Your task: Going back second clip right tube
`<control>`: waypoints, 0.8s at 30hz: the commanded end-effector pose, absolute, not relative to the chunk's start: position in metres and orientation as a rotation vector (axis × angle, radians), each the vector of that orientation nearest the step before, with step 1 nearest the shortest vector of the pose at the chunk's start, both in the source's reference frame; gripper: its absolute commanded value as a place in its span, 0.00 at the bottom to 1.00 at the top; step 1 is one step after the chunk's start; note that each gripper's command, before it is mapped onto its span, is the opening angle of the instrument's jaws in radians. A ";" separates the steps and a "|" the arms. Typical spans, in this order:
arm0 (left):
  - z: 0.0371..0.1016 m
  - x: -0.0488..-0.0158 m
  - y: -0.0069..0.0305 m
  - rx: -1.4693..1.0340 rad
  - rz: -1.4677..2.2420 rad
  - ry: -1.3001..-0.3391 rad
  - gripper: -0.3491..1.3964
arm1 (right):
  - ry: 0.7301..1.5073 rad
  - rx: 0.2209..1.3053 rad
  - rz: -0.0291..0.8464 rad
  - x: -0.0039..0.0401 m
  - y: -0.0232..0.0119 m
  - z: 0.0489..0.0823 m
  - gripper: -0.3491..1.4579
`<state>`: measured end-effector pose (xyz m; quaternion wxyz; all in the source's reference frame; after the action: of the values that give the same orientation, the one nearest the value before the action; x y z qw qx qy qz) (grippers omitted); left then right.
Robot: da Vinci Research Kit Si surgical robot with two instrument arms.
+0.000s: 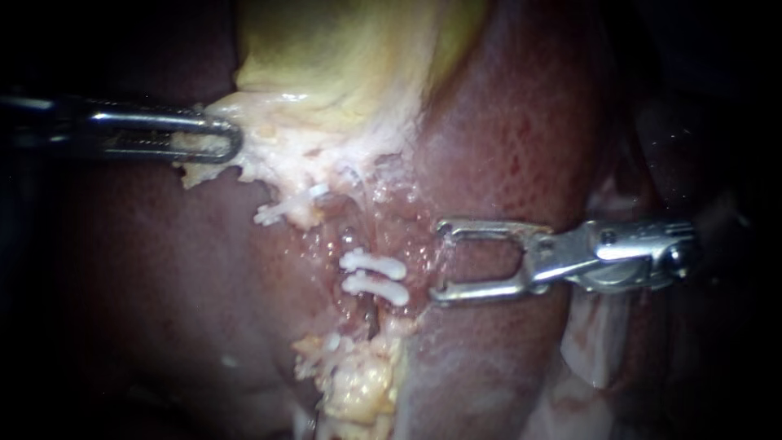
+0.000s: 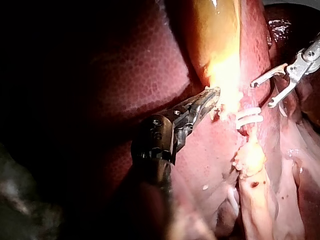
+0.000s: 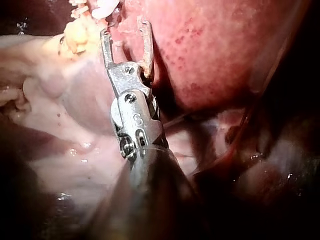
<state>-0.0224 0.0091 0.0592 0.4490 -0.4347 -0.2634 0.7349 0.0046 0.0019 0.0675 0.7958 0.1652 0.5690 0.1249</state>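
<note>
Right instrument [image 1: 440,261] pincer apart, empty, just short of two clips [image 1: 373,275]. Left instrument [image 1: 230,138] pincer clamped on pale tissue [image 1: 277,147]. Right wrist view only: liver [image 3: 215,50] close beside the open pincer.

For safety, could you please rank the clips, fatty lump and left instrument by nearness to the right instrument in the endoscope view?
1. clips, beside the right instrument's open jaws
2. fatty lump, below
3. left instrument, far left, gripping gallbladder
</note>
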 end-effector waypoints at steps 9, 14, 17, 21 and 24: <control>0.0595 -0.0227 0.0089 -1.076 1.819 -0.649 0.00 | 1.185 0.322 0.165 0.0025 0.0032 0.0644 0.47; 0.0609 -0.0235 0.0083 -1.077 1.821 -0.636 0.00 | 1.190 0.338 0.146 0.0024 0.0030 0.0642 0.47; 0.0626 -0.0245 0.0078 -1.082 1.828 -0.645 0.00 | 1.195 0.344 0.133 0.0024 0.0029 0.0642 0.47; 0.0651 -0.0261 0.0076 -1.079 1.842 -0.656 0.00 | 1.195 0.345 0.133 0.0023 0.0029 0.0642 0.47; 0.0662 -0.0272 0.0078 -1.078 1.846 -0.659 0.00 | 1.195 0.345 0.133 0.0023 0.0029 0.0642 0.47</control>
<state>-0.0275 0.0079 0.0663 0.4364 -0.4337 -0.2653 0.7424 0.0023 0.0029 0.0642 0.8107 0.1614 0.5593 0.0619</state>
